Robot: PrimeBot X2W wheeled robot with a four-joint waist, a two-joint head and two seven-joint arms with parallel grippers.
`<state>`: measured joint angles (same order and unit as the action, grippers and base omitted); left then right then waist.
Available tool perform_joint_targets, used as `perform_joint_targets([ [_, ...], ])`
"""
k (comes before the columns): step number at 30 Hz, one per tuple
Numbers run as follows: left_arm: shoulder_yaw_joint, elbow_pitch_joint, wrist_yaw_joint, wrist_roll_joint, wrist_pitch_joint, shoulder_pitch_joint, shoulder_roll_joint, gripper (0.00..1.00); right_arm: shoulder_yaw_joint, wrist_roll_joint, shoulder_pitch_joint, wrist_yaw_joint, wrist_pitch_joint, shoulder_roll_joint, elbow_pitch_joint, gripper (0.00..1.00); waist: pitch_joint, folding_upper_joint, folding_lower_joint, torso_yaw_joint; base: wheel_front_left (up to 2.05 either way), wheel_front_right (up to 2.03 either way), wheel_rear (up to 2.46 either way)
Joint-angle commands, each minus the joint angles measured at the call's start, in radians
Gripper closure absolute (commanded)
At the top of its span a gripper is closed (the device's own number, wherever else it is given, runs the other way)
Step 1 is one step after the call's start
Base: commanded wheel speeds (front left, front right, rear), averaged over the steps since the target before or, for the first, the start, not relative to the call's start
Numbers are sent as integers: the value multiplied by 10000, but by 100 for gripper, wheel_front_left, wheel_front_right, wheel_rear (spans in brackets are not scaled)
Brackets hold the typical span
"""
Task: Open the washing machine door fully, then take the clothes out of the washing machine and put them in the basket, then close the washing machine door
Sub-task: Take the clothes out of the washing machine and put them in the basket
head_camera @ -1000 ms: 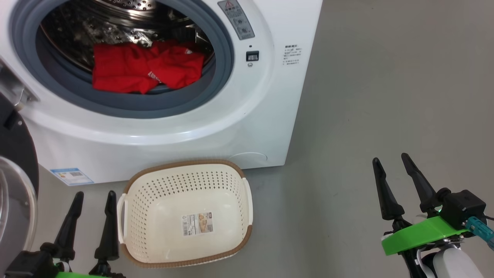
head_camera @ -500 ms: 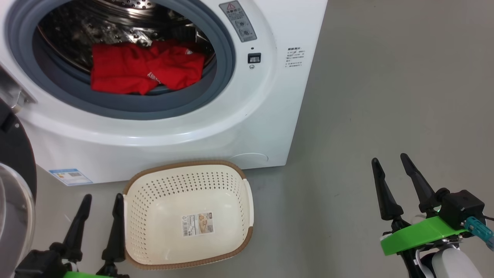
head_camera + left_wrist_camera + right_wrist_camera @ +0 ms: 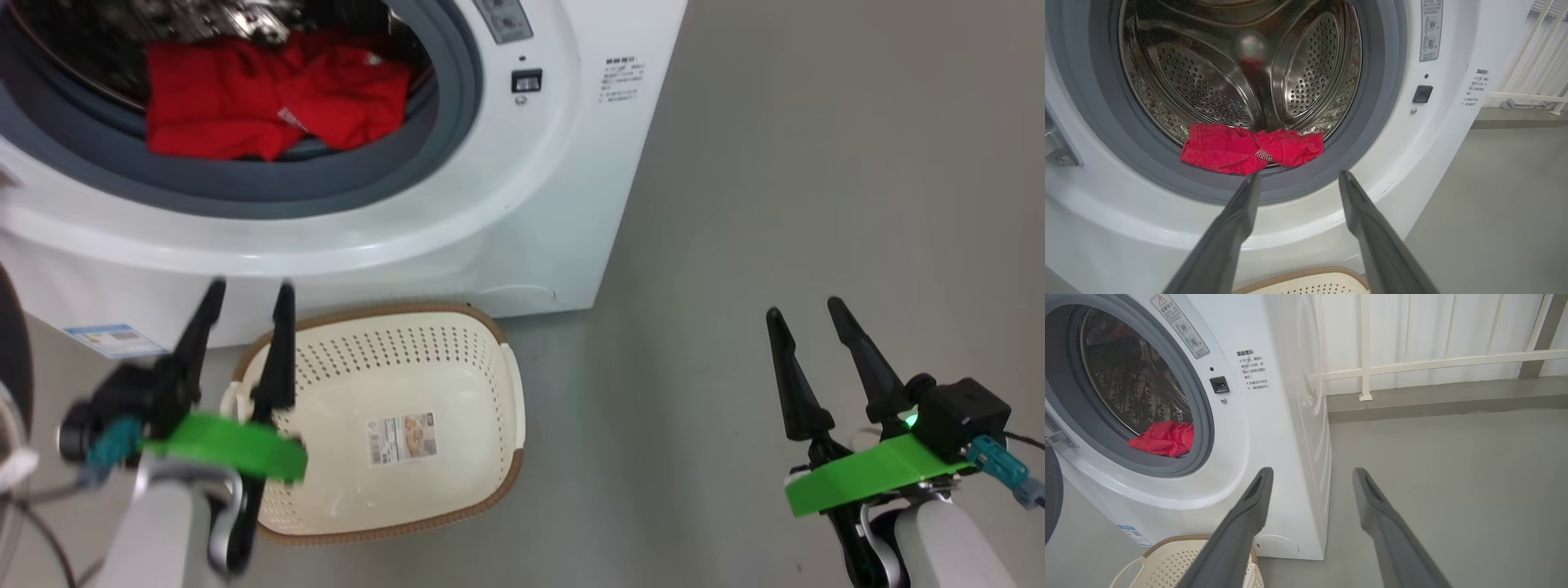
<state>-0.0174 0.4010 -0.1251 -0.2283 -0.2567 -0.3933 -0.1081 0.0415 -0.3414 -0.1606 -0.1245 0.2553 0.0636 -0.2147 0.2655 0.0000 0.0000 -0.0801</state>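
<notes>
Down front, left tool (image 3: 251,284): fingers spread, nothing between them, hovering over the left rim of the basket (image 3: 408,308), tips aimed at the washing machine (image 3: 522,212) mouth. Right tool (image 3: 803,307): fingers spread too, holding nothing, over the floor (image 3: 816,163) well right of the basket. Basket sits on the floor just in front of the machine's lower panel, paper label (image 3: 402,438) on its bottom. Door (image 3: 10,351) stands open, dark ring just visible at far left edge. Red clothes (image 3: 245,98) lie crumpled at the front lip of the drum (image 3: 1229,81), leading edge lapping onto the grey seal (image 3: 245,192), white lettering showing. Perforated steel wall behind them.
</notes>
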Motion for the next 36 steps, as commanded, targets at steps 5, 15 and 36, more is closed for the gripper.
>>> perform_joint_targets([
  [5, 17, 1530, 55, 481, 24, -2192, -385, 0, 263, -7, -507, -62, 65, -67, 306, 0, 775, 0, 0, -420, 0, 0, 0],
  [15, -406, 4382, 67, 765, 1078, -6029, -811, 0, 532, -540, -1005, -62, 65, -130, 438, 0, 1886, 0, 0, -1118, 0, 0, 0],
  [36, -1125, 8314, -50, 518, 2611, -9680, -2069, 0, 1108, -1246, -1494, -62, 65, -133, 675, 0, 3131, 0, 0, -2167, 0, 0, 0],
])
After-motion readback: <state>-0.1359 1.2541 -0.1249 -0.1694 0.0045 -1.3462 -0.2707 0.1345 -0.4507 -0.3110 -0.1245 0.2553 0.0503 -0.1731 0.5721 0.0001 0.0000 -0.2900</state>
